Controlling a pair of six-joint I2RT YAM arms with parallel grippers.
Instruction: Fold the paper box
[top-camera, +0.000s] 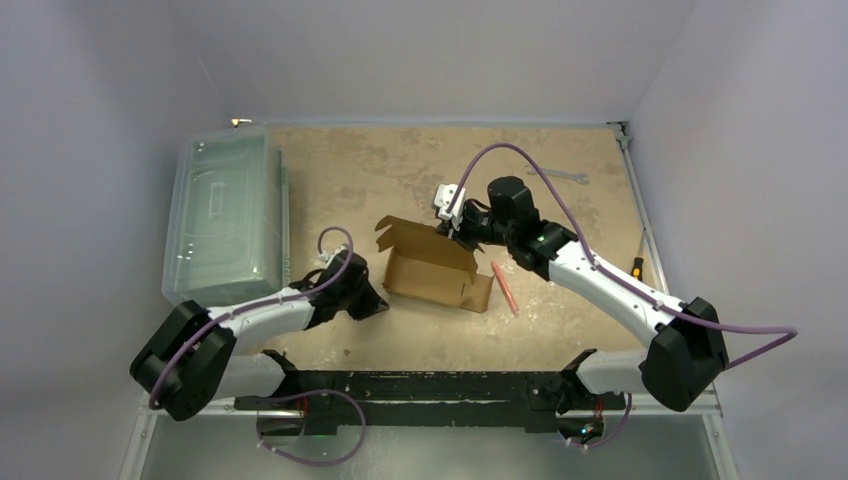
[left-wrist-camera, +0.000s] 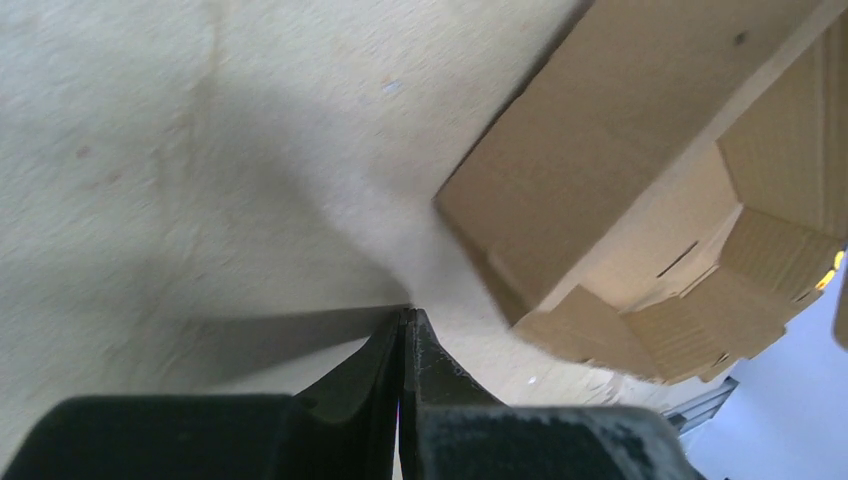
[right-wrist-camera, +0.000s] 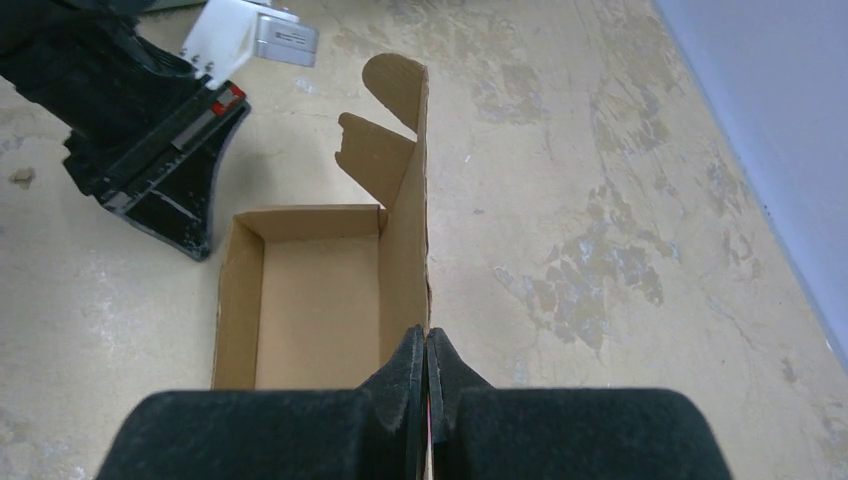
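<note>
Right wrist: jaws pinch the upright wall of the paper box (right-wrist-camera: 404, 250).

TEXT: none legible in the top, left wrist or right wrist view | LABELS: small red patch (right-wrist-camera: 228, 97) on the black housing of the left arm (right-wrist-camera: 130, 120), too small to read | BRANDS: none readable | NUMBERS, SIGNS: none readable

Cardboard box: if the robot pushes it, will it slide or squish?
Probably slides easily: the cardboard box is empty and thin-walled, so likely light. Its tall flap is held by the right gripper, but it could still bend if pushed. Flat-bottomed, it shouldn't roll.
</note>
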